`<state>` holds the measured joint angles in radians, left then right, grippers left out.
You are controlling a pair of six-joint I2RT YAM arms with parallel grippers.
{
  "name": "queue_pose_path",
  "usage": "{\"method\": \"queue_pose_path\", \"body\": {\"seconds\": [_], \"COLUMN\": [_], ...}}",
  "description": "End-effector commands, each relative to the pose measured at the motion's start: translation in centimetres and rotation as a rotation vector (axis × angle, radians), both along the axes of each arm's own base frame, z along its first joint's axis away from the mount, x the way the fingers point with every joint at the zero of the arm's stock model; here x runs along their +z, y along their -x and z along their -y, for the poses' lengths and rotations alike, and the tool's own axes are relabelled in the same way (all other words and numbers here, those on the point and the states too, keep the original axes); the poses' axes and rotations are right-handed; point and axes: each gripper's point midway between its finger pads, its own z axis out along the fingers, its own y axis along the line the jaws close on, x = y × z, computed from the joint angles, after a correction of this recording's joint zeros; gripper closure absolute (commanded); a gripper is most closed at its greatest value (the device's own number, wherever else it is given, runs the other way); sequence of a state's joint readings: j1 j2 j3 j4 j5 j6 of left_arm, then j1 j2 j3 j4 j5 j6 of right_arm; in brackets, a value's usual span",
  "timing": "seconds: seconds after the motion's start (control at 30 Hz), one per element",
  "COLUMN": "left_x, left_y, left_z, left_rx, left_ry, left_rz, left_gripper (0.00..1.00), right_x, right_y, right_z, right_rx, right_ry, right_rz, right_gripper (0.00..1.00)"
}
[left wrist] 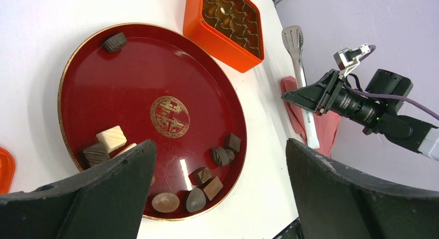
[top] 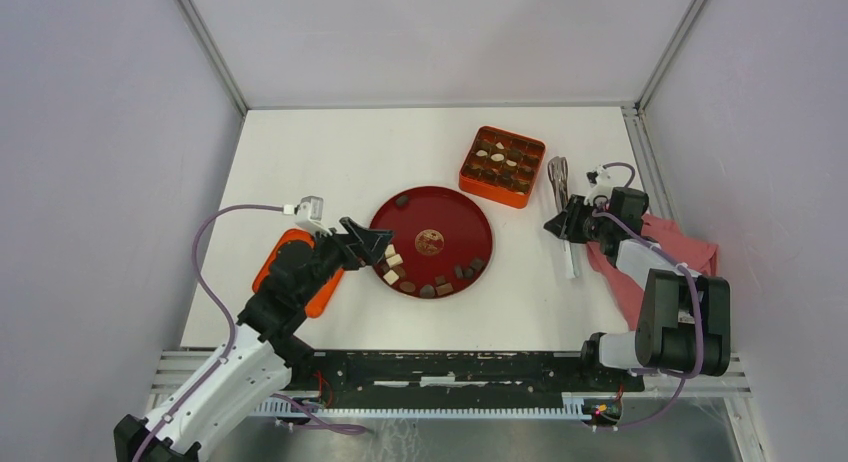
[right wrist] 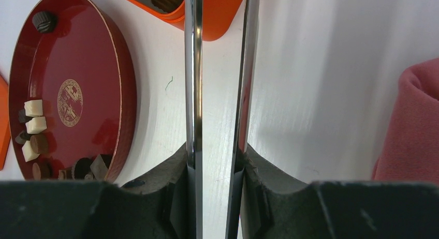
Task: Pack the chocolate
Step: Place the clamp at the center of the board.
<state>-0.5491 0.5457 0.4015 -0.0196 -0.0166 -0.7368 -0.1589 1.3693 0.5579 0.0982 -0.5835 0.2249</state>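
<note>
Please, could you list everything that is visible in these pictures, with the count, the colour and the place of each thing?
table: one, white, under everything
plate: one, red, middle of the table
chocolate: about a dozen loose pieces, dark brown, light brown and cream, on the plate, mostly its near half; more pieces in the box
box: one, orange, gridded, most compartments filled, beyond the plate to the right
lid: one, orange, flat, likely the box's, left of the plate
tongs: one pair, metal, right of the plate
cloth: one, pink-red, right edge of the table
left gripper: black, open, above the plate's left side
right gripper: black, part open, the tongs between its fingers
</note>
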Motion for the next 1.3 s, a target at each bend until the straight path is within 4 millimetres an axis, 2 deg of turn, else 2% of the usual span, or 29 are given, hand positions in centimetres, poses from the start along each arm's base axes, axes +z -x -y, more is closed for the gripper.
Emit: {"method": "queue_pose_path", "body": {"seconds": [0.0, 0.37, 0.77, 1.27], "left_x": [1.5, 2.6, 2.0, 3.1], "left_y": [0.0, 1.0, 0.7, 0.8], "left_z": [0.5, 0.3, 0.9, 1.6], "left_rx": [-0.030, -0.040, -0.060, -0.094], "left_ry": [0.024, 0.084, 0.075, 0.115], "left_rz": [0.053, 0.083, 0.071, 0.101], "left_gripper": [0.00, 0.00, 0.00, 0.00], "right_x": [0.7, 0.1, -0.6, -1.5], "right_y": [-0.7, -0.6, -0.5, -0.4], "right_z": [-0.3, -0.2, -0.1, 0.2], "right_rx": [0.003, -0.021, -0.018, -0.024], "right_ry": [-0.018, -0.027, -0.016, 0.004], "right_rz": [0.041, 0.024, 0.002, -0.024], "right_gripper": [0.64, 0.63, 0.63, 0.63]}}
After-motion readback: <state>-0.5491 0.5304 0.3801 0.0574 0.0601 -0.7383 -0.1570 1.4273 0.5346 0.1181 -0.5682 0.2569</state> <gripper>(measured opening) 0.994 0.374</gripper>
